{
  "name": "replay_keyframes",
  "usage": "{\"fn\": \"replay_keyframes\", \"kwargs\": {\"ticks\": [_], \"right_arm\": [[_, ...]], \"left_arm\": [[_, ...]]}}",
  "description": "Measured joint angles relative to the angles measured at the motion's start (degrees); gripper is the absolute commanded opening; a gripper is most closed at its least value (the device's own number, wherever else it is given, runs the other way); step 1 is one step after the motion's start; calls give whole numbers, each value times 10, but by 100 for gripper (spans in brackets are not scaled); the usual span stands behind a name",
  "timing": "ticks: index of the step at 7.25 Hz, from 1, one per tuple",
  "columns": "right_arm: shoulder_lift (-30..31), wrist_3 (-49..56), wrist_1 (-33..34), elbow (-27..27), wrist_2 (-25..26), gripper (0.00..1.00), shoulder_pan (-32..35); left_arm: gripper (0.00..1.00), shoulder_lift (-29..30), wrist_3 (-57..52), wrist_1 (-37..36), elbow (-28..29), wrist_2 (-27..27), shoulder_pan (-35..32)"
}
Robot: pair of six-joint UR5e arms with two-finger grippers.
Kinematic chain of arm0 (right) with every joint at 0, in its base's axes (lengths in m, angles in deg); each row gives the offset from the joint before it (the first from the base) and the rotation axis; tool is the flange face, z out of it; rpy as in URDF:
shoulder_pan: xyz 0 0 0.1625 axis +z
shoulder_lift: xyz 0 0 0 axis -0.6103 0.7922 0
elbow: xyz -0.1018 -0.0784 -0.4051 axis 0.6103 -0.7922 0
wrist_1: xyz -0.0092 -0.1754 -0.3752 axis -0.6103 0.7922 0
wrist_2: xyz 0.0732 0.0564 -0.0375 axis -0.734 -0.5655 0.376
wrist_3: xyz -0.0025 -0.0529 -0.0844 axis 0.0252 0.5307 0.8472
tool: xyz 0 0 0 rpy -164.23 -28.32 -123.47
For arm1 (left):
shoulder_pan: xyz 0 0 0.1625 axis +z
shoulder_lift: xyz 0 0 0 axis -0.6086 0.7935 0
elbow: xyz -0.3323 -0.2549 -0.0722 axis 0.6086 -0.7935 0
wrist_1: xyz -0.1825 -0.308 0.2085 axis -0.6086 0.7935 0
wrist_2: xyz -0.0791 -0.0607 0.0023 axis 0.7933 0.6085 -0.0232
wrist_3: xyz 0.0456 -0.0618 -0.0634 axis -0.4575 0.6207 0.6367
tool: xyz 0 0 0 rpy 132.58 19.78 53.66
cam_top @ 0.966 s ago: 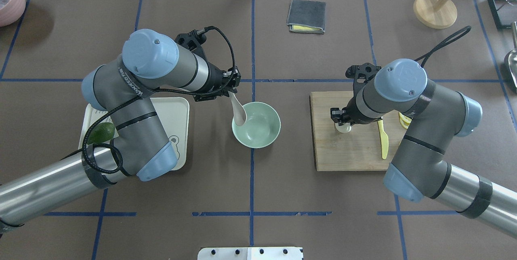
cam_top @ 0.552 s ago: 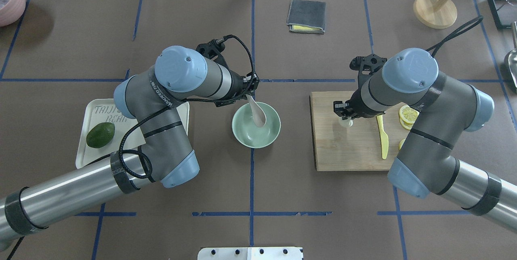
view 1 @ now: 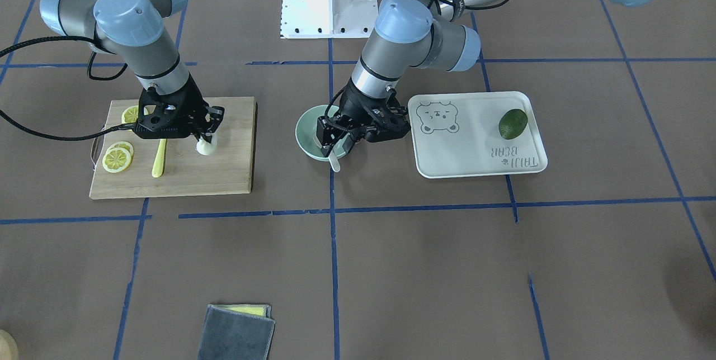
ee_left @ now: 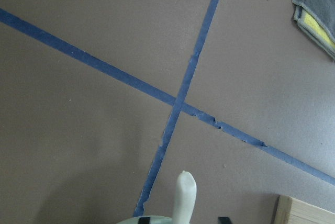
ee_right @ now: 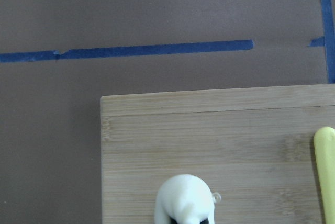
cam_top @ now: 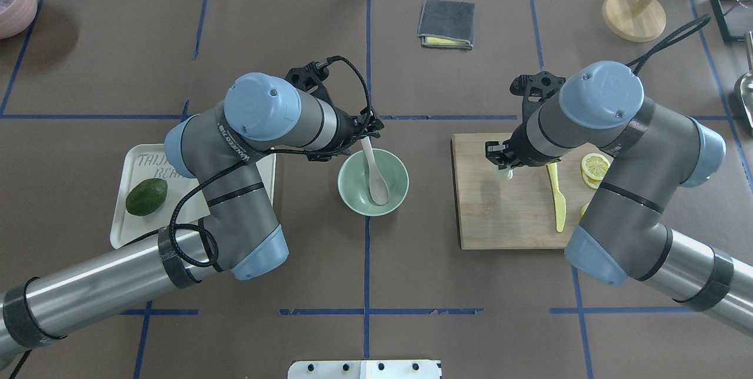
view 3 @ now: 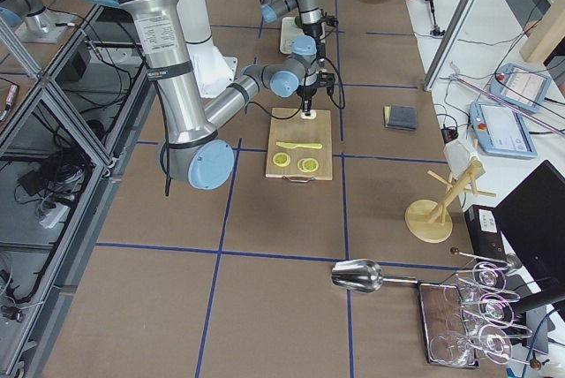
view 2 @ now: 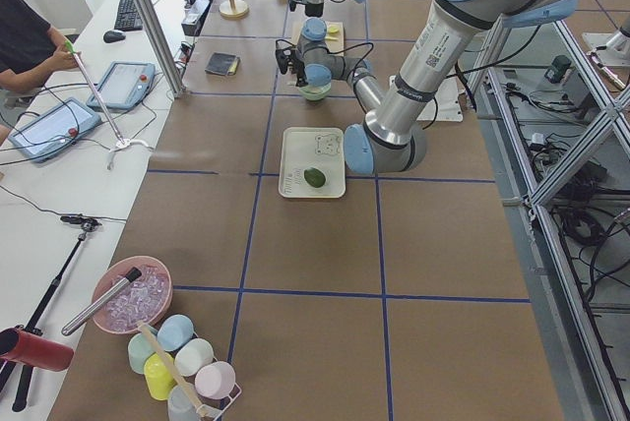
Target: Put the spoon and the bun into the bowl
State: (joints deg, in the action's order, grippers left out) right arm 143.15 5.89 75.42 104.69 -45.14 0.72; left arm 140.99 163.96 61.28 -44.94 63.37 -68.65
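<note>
The pale mint-green bowl (cam_top: 353, 182) stands at the table's middle and also shows in the front view (view 1: 305, 133). The beige spoon (cam_top: 376, 182) lies with its scoop down inside the bowl. My left gripper (cam_top: 369, 132), at the bowl's far rim, is opening around the spoon's handle; the handle end shows in the front view (view 1: 334, 163) and the left wrist view (ee_left: 185, 198). My right gripper (cam_top: 507, 166) is shut on the small white bun (cam_top: 509, 175) and holds it a little above the wooden board; the bun also shows in the front view (view 1: 206, 148) and the right wrist view (ee_right: 183, 200).
The wooden cutting board (cam_top: 506, 220) right of the bowl carries a yellow knife (cam_top: 557, 196) and lemon slices (cam_top: 594, 166). A white bear-printed tray (view 1: 475, 147) with a green fruit (cam_top: 146, 196) lies left of the bowl. A folded grey cloth (cam_top: 446, 23) lies at the far middle.
My left gripper has carried the spoon over the bowl and lowered its scoop inside. My right gripper has risen from the board with the bun and shifted slightly away from me.
</note>
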Motion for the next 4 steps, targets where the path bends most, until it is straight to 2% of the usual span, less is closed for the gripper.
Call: {"fn": "replay_keyframes", "kwargs": {"ticks": [2, 4], "right_arm": [[-31, -1, 0, -2, 2, 0, 0], [-88, -5, 0, -13, 3, 0, -4]], "left_arm": [[100, -32, -27, -29, -61, 9, -6], [100, -48, -128, -129, -119, 18, -33]]}}
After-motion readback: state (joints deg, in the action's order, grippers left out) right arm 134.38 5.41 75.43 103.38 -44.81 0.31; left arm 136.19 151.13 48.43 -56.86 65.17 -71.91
